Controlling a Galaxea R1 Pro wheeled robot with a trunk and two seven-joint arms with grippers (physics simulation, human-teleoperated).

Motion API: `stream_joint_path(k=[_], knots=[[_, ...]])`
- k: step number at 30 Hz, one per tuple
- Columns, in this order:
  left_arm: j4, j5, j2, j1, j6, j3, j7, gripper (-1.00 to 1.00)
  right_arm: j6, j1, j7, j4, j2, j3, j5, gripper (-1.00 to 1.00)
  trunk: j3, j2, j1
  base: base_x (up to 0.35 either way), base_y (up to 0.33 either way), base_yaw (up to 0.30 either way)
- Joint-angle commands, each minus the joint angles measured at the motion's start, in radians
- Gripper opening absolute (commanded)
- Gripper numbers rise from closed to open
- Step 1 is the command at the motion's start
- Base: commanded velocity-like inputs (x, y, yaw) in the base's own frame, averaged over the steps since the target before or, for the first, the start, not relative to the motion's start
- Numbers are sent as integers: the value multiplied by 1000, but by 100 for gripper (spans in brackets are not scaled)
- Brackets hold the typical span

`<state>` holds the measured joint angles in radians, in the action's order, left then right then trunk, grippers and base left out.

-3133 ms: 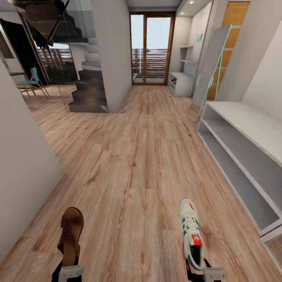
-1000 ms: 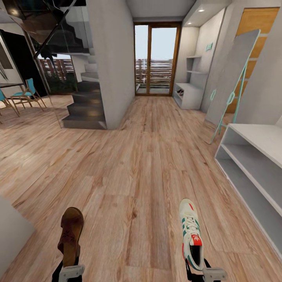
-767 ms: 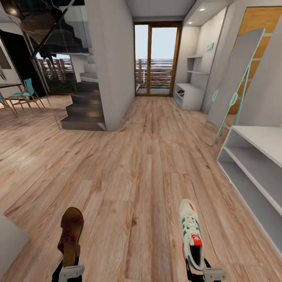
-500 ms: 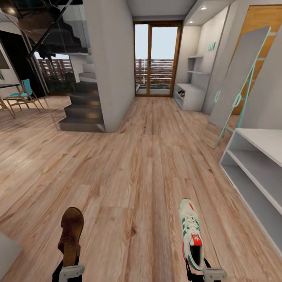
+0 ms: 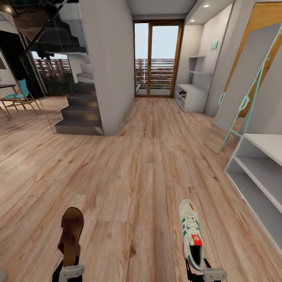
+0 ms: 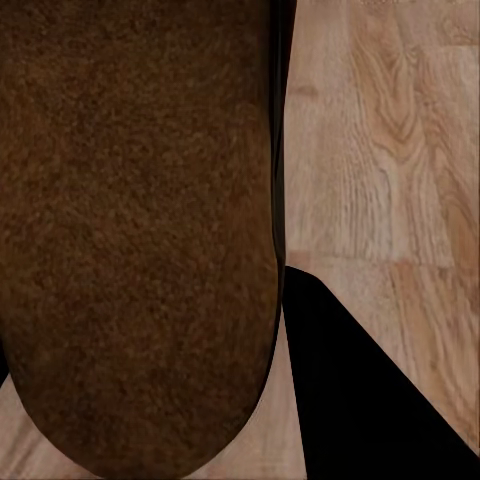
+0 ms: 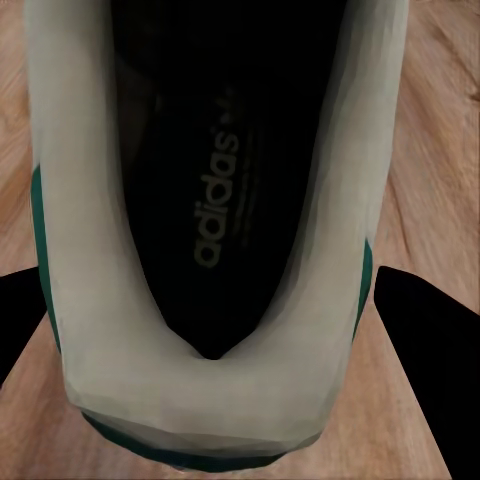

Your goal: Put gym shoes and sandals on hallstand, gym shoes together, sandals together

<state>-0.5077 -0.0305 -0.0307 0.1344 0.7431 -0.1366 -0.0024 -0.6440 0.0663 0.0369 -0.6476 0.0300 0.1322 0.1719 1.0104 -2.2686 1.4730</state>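
Sandal (image 5: 71,236) is clamped heel-first in the left gripper (image 5: 69,270), and gym shoe (image 5: 191,234) likewise in the right gripper (image 5: 201,270). Both hang above the corridor floor (image 5: 141,176), left of the hallstand (image 5: 260,164).

Teal-framed mirror (image 5: 250,82), stairs (image 5: 80,113), chair (image 5: 17,98)

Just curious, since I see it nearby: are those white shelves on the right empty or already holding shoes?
Empty, as far as visible: both open levels of the hallstand look bare; its far end is cut off.
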Motion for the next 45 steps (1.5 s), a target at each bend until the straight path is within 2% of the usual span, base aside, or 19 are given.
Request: stream_joint_path(k=[1, 45], knots=[[0, -7, 1, 1, 2, -3, 1, -100, -3, 0, 5, 0, 1, 4, 11, -100, 1, 0, 0, 339, 0, 0], [2, -9, 0, 1, 2, -3, 1, -100, -3, 0, 5, 14, 1, 4, 11, -100, 1, 0, 0, 339, 0, 0]])
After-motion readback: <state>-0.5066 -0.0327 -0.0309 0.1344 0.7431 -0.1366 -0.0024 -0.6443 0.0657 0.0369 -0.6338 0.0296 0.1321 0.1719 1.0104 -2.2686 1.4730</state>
